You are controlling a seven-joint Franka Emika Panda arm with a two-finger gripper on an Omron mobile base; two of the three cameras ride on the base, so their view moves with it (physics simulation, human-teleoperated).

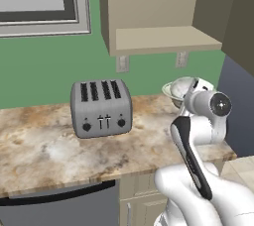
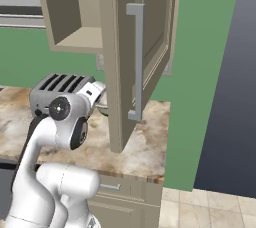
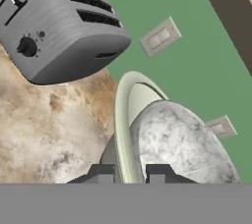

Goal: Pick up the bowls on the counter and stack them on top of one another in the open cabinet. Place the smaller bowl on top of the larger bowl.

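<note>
We see our gripper [image 3: 129, 173] low over the counter [image 1: 49, 145], its two dark tips set on either side of the pale green-cream bowl's [image 3: 124, 120] rim, one outside, one inside; we cannot tell whether they press on it. The grey mottled bowl [image 3: 179, 142] seems to lie inside the green one. Both bowls sit on the counter near the green wall [image 3: 172, 2], to the right of the toaster, below the open cabinet [image 1: 163, 39].
</note>
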